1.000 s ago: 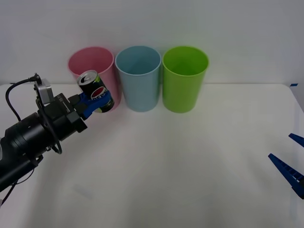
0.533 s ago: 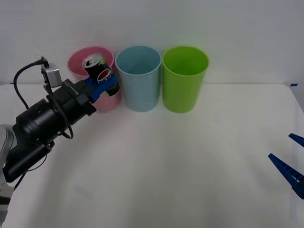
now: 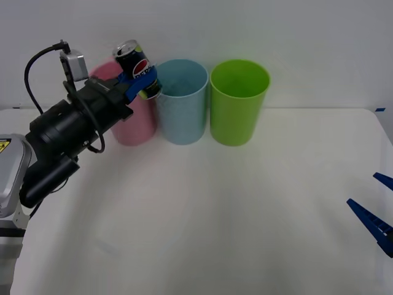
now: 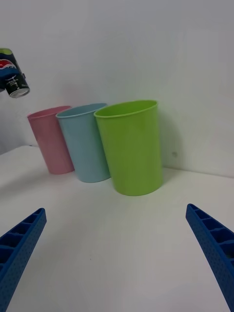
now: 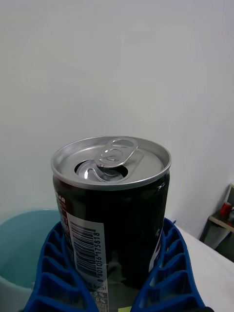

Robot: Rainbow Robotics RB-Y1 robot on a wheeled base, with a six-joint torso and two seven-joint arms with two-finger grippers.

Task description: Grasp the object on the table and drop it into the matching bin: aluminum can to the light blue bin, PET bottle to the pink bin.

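My left gripper (image 3: 142, 83) is shut on the aluminum can (image 3: 135, 62), a dark can with a silver top and a red-white-blue logo. It holds the can tilted in the air, above the gap between the pink bin (image 3: 132, 123) and the light blue bin (image 3: 183, 107), at the blue bin's left rim. The left wrist view has the can (image 5: 112, 209) between the blue fingers (image 5: 53, 273), with the light blue bin (image 5: 19, 243) below. From the right wrist, the can (image 4: 12, 73) hangs up and to the left of the pink bin (image 4: 51, 141). My right gripper (image 3: 376, 203) rests open at the table's right edge.
A lime green bin (image 3: 238, 101) stands right of the light blue one, all three in a row at the back of the white table (image 3: 245, 215). A white wall rises behind them. The left arm's black forearm (image 3: 67, 129) reaches over the table's left side.
The left arm has lifted the can up and to the right, from in front of the pink bin to above the blue bin's left rim. The right arm has not moved.
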